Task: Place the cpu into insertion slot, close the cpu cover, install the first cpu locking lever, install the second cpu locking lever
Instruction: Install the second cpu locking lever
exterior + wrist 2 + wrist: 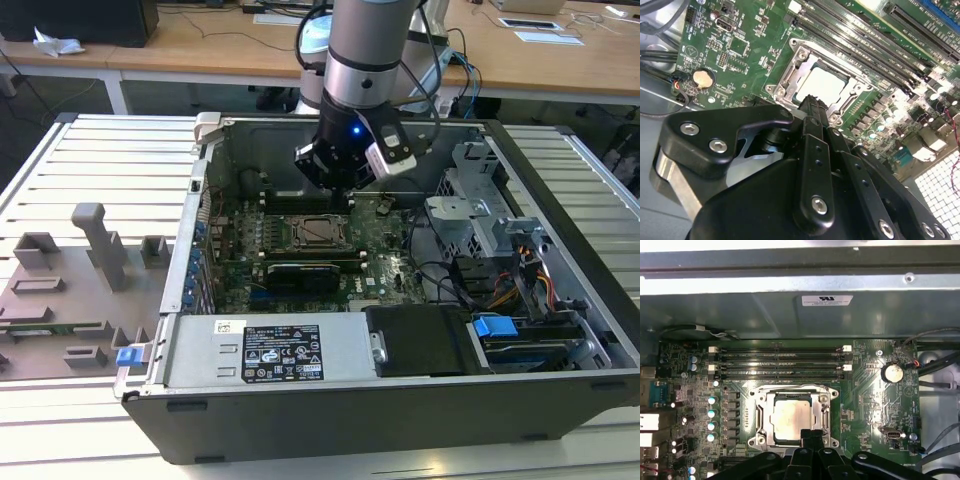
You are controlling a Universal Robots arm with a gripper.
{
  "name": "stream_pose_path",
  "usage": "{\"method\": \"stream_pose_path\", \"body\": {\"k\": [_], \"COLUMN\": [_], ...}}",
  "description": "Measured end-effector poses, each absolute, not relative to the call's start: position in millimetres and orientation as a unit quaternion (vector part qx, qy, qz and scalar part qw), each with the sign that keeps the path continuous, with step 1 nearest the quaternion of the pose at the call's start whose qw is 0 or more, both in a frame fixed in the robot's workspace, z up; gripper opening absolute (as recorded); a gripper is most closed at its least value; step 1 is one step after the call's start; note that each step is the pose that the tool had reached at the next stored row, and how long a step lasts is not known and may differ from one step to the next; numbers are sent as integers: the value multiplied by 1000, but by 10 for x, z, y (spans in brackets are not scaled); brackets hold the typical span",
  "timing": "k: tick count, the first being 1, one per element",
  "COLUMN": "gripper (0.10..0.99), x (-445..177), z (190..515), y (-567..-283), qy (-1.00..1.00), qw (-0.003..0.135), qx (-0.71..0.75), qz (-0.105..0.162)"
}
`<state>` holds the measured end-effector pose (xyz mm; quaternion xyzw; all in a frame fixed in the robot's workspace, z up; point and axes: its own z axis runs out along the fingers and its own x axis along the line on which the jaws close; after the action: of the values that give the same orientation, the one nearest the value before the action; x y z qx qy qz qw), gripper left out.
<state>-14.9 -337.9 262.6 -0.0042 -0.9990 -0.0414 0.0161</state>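
In the exterior view the arm (365, 50) reaches down into an open computer case (400, 400) lying on a slatted table (90, 160), and the gripper (335, 185) hangs just above the green board (385, 260), near the slot (318, 232) and on its far side. The cpu (791, 416) sits flat in the slot (791, 415), its dull silver top showing through the square cut-out of the cover (762, 415), which lies down over the slot's rim in both wrist views. In the second wrist view the cpu (824, 85) shows pale inside the cover (790, 70), with the black fingertips (812, 102) pressed together at the edge of the frame and nothing between them; the gripper (813, 105) is clenched and empty. In the first wrist view the same tips (811, 435) meet just at the edge of the cover, over the slot's border. Long black memory slots (782, 362) run beside the slot, between it and the case wall, and a round coin cell (892, 373) sits on the board off to one side. At the exterior view's left a grey fixture (70, 290) with upright blocks rests on the table, right beside the case. A power supply (280, 350) with a white label fills the near side of the case, with a blue tab (494, 326) on the drive bay beside it.
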Motion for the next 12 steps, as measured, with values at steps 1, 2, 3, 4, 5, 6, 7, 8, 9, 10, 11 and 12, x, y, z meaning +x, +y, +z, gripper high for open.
{"method": "stream_pose_path", "body": {"k": [1, 2, 3, 4, 5, 6, 7, 8, 9, 10, 11, 12], "gripper": [106, 106, 106, 106, 106, 106, 106, 106, 106, 106, 106, 106], "x": [-149, -149, -149, -149, -149, -149, -149, -149, -149, -149, -149, -149], "z": [2626, 2626, 2626, 2626, 2626, 2626, 2626, 2626, 2626, 2626, 2626, 2626], "y": [-3389, -3406, -3418, -3439, -3458, -3487, -3517, -3546, -3592, -3629, -3654, -3674], "qy": [-999, -999, -999, -999, -999, -999, -999, -999, -999, -999, -999, -999], "qw": [16, 16, 16, 16, 16, 16, 16, 16, 16, 16, 16, 16], "qx": [-4, -4, -4, -4, -4, -4, -4, -4, -4, -4, -4, -4], "qz": [-41, -41, -41, -41, -41, -41, -41, -41, -41, -41, -41, -41]}}
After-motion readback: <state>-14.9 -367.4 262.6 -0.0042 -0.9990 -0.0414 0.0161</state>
